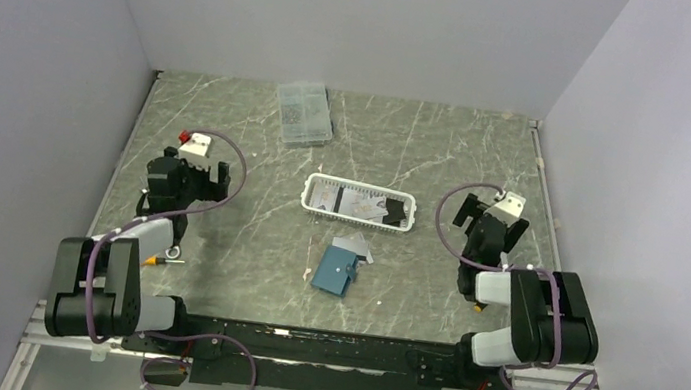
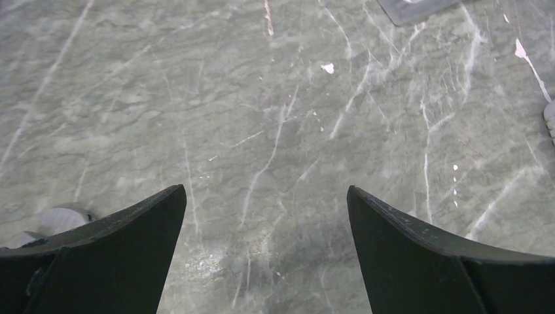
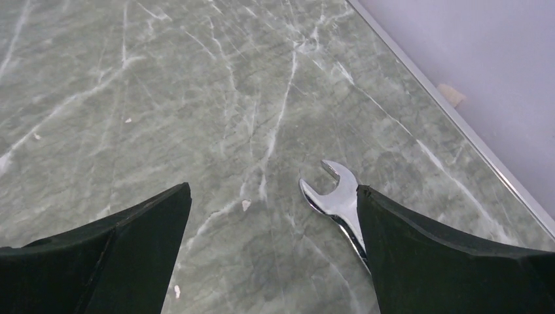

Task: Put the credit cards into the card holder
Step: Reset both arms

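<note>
the card holder (image 1: 334, 274) lies flat on the worktop (image 1: 250, 203) near the middle, between the two arms and just in front of the white slatted basket (image 1: 310, 196). pale grey credit cards (image 1: 356, 248) lie at its far edge, touching or overlapping it. more cards, some pale and some dark, sit inside the basket. a clear compartment box (image 1: 305, 112) rests well apart, toward the far wall.

the left end effector (image 2: 265, 190) hangs over bare worktop on the left side, its jaws spread wide and grasping nothing; only marbled surface shows between its fingers. the right end effector (image 3: 273, 188) hangs over the right side, likewise released with nothing between its jaws. a shiny open-ended spanner (image 3: 335, 195) lies on the worktop just beside its right finger, its handle running under that finger out of sight. both end effectors are well apart from the cards and the holder.
</note>
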You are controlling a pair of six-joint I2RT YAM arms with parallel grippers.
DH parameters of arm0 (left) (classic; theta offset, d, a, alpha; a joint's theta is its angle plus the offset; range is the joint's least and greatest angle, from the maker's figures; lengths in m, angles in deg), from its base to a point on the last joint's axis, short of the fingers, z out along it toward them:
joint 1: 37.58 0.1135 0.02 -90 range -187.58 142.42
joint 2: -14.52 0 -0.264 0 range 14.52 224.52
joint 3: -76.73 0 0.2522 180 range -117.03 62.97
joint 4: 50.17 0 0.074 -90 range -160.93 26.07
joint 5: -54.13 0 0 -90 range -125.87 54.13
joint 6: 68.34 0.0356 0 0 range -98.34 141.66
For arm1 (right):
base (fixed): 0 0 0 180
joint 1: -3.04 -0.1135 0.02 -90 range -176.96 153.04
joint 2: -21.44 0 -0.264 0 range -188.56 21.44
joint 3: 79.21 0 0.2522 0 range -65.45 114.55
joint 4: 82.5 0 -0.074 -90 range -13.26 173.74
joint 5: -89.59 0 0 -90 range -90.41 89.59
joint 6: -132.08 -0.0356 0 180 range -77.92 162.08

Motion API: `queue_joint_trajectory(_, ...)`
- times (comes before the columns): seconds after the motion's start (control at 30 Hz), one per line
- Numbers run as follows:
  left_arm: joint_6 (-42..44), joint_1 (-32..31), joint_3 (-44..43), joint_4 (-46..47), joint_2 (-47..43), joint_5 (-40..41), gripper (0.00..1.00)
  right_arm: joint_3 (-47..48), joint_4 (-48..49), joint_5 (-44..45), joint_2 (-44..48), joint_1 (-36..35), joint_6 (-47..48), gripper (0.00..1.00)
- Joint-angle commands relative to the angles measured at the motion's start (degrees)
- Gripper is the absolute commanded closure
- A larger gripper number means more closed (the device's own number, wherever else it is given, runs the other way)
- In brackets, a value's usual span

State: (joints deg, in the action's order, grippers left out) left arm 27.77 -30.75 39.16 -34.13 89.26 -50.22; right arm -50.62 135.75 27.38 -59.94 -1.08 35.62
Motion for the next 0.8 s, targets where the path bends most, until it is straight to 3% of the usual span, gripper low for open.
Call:
queue_joint_trajectory(0.0,-1.7,0.5,1.7,5.8,-3.1,3.2,0.01,-5.1,22.7,-2.7,-4.1,0.2,3.5,0.0)
queue_joint_trajectory(0.07,-1.9,0.4,1.2,5.4,-2.7,4.5,0.01,-4.2,16.2,-3.1,-2.2,0.3,1.1,0.0)
queue_joint_trajectory(0.13,-2.8,0.3,1.5,8.5,-1.7,6.2,0.01,-4.0,20.1,-2.9,-3.8,0.3,3.0,0.0)
queue_joint_trajectory(0.2,-2.4,-0.4,3.6,18.5,1.5,6.7,0.01,-2.2,14.1,-3.4,-2.9,0.6,1.1,0.0)
queue_joint_trajectory(0.27,0.1,-3.1,3.3,15.0,0.9,8.9,0.01,-1.2,13.3,-3.1,-4.0,0.6,2.2,0.0)
queue_joint_trajectory(0.37,-0.8,-4.0,9.3,25.1,1.0,12.4,0.01,-1.3,13.7,-3.1,-3.7,0.7,1.9,0.0)
queue_joint_trajectory(0.4,-1.0,-4.0,12.8,35.7,2.9,12.9,0.01,-1.3,13.4,-3.1,-3.7,0.8,1.8,0.0)
queue_joint_trajectory(0.47,-0.5,-4.0,14.4,33.4,0.1,11.4,0.01,-1.2,12.7,-3.1,-3.3,0.7,1.6,0.0)
queue_joint_trajectory(0.53,-1.4,-4.0,14.9,39.0,2.5,13.5,0.01,-1.2,12.9,-3.1,-3.5,0.7,1.7,0.0)
queue_joint_trajectory(0.63,-1.3,-4.1,9.9,26.8,1.6,13.4,0.01,-1.1,12.7,-3.1,-3.5,0.7,1.6,0.0)
queue_joint_trajectory(0.77,-1.0,-4.1,12.6,31.4,1.0,12.6,0.01,-1.2,12.7,-3.1,-3.3,0.7,1.6,0.0)
